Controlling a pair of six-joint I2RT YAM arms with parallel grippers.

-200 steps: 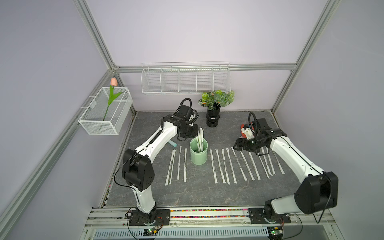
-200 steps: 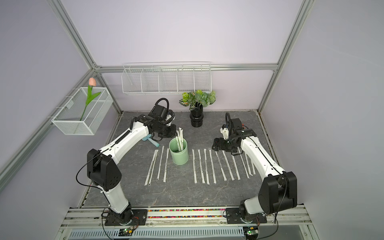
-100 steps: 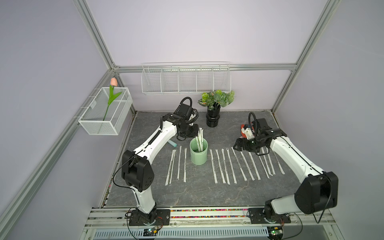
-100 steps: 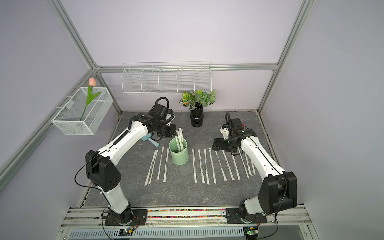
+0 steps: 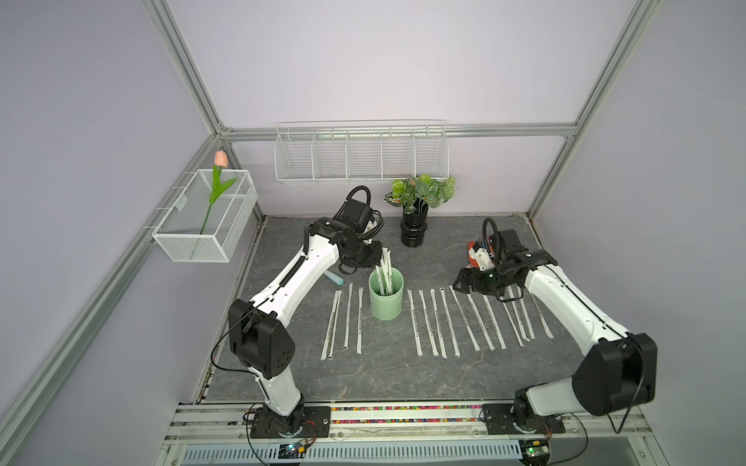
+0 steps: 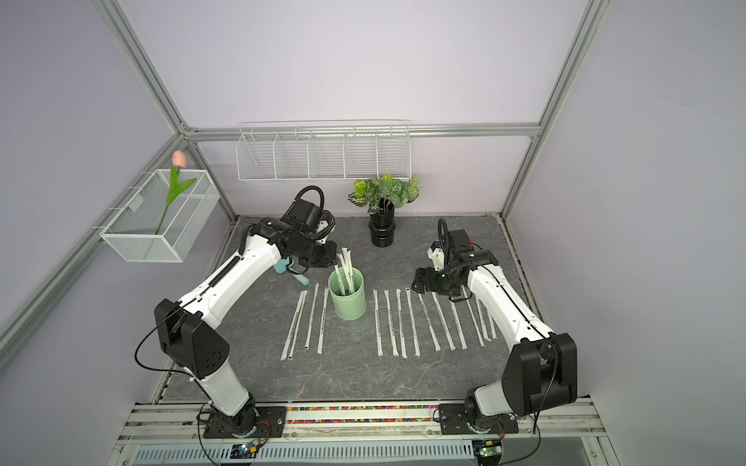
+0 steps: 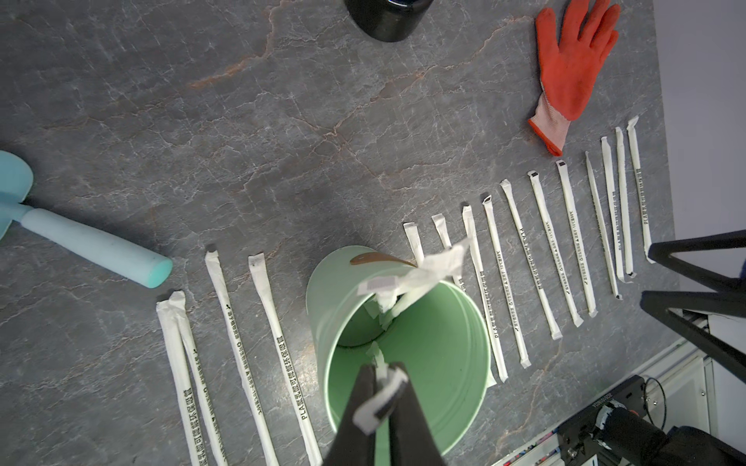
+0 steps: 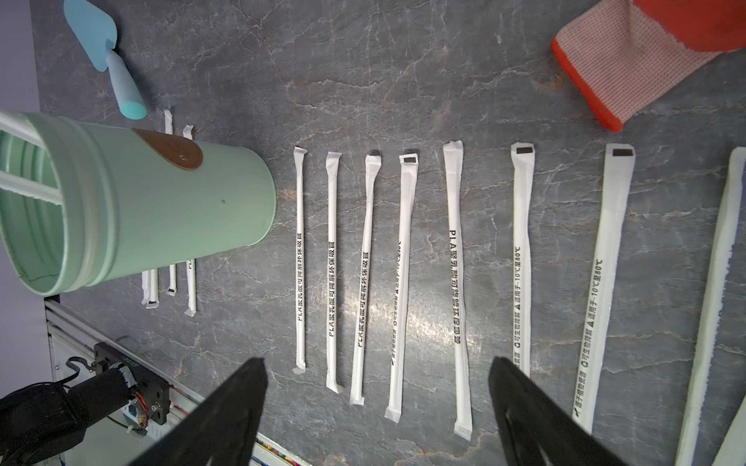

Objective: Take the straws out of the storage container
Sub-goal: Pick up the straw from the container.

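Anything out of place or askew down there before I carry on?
Mostly tidy. The two leftmost straws lie touching in a narrow V, unlike their separated neighbours. Wrapper tips sticking out of the storage container look crumpled.

- dark grey marbled tabletop (image 5: 383,375)
- pale mint-green cylindrical cup (image 5: 386,300), upright mid-table
- white paper-wrapped straws (image 8: 299,258) in rows either side of it
- black ribbed vase (image 5: 412,234), light-blue plastic trowel (image 7: 93,246), orange-red fabric glove (image 7: 573,68) toward the back

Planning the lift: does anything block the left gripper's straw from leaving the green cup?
Nothing visible does. The left gripper is shut on a white paper-wrapped straw over the open mouth of the pale mint-green cylindrical cup. The other upright straws lean clear of it.
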